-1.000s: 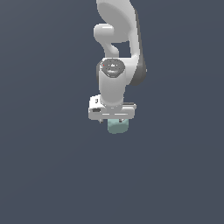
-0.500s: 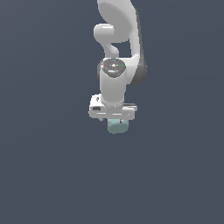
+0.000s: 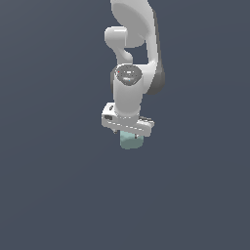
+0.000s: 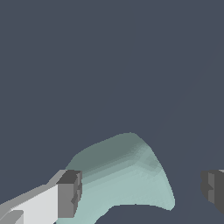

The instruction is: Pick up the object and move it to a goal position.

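The object [image 3: 131, 142] is a small pale teal block with rounded edges, sitting directly under the white hand of my arm in the exterior view. My gripper [image 3: 129, 135] points down over it, and the hand hides the block's top there. In the wrist view the object [image 4: 124, 173] lies between the two dark fingertips of my gripper [image 4: 142, 188]. One fingertip [image 4: 69, 188] is at the block's edge. The other fingertip [image 4: 213, 187] stands apart from it with a clear gap. The jaws are wide and open around the block.
Only a plain dark grey-blue surface [image 3: 58, 195] surrounds the arm and block. No other objects, containers or edges show in either view.
The arm's wrist joint has shifted slightly toward the exterior view's right. The gripper and the teal block stay in nearly the same place.
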{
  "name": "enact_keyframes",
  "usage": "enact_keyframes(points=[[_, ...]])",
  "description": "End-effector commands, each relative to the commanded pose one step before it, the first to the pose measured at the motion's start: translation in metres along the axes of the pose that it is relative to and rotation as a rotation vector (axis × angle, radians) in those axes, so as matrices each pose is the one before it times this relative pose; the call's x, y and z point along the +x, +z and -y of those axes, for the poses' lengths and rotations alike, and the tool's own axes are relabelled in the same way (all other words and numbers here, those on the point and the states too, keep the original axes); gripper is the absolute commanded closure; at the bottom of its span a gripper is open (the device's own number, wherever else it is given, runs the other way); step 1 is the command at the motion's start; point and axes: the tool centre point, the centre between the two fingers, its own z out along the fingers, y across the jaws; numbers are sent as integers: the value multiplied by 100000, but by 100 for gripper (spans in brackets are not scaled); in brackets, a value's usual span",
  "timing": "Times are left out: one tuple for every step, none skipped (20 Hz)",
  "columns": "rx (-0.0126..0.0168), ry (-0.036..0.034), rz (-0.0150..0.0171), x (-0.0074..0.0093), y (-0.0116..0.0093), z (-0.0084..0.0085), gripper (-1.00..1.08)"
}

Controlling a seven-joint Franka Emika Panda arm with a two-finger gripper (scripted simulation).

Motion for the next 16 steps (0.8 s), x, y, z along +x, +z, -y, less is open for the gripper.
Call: enact_keyframes(points=[[111, 6551, -84, -205, 48, 130, -92], [46, 2600, -32, -84, 19, 45, -92], [48, 2602, -31, -85, 18, 42, -92], [49, 2602, -31, -86, 18, 39, -92], [51, 2603, -30, -87, 18, 36, -92], [52, 2605, -29, -88, 17, 33, -92], [53, 2605, -28, -89, 17, 31, -92], [55, 2607, -27, -89, 17, 27, -92], [56, 2607, -26, -90, 16, 25, -92], [57, 2609, -25, -90, 16, 22, -92], [59, 2610, -24, -90, 16, 19, -92], [60, 2610, -23, -91, 15, 17, -92], [61, 2611, -22, -91, 15, 14, -92], [63, 2612, -21, -91, 15, 11, -92], [64, 2613, -19, -91, 14, 8, -92], [65, 2614, -18, -91, 14, 5, -92]])
